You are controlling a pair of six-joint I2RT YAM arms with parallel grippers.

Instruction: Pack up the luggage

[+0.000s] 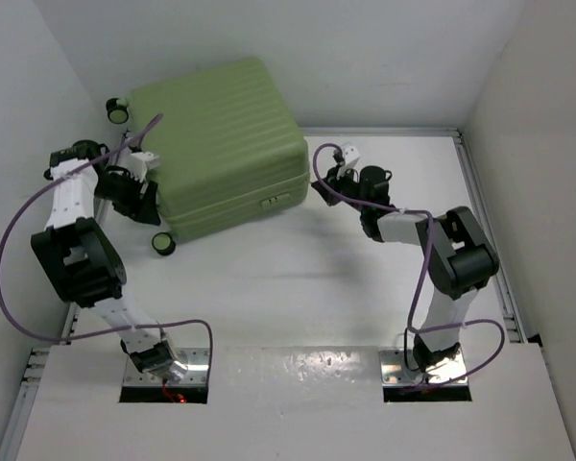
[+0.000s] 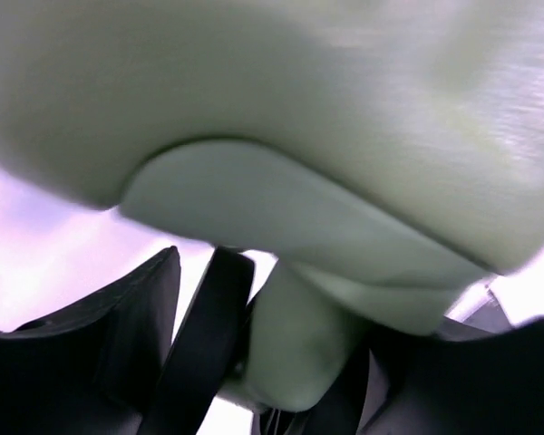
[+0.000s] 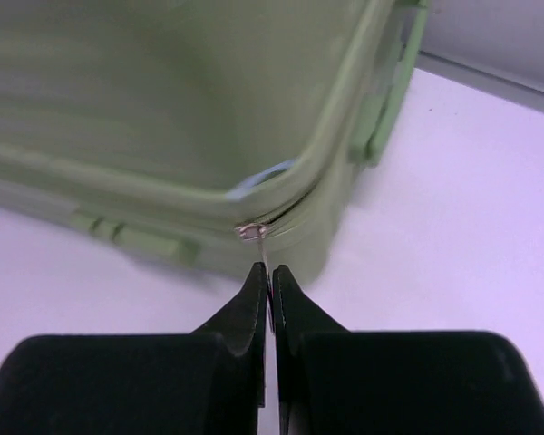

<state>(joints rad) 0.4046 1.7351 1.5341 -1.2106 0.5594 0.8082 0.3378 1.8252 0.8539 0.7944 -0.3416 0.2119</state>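
The luggage (image 1: pixel 221 144) lies flat on the table's (image 1: pixel 365 279) far left, long axis across it, wheels (image 1: pixel 118 110) toward the table's left edge, right gripper (image 3: pixel 270 276) clenched on the zipper pull (image 3: pixel 251 232), left gripper (image 1: pixel 146 200) at the wheels, its grip unclear.
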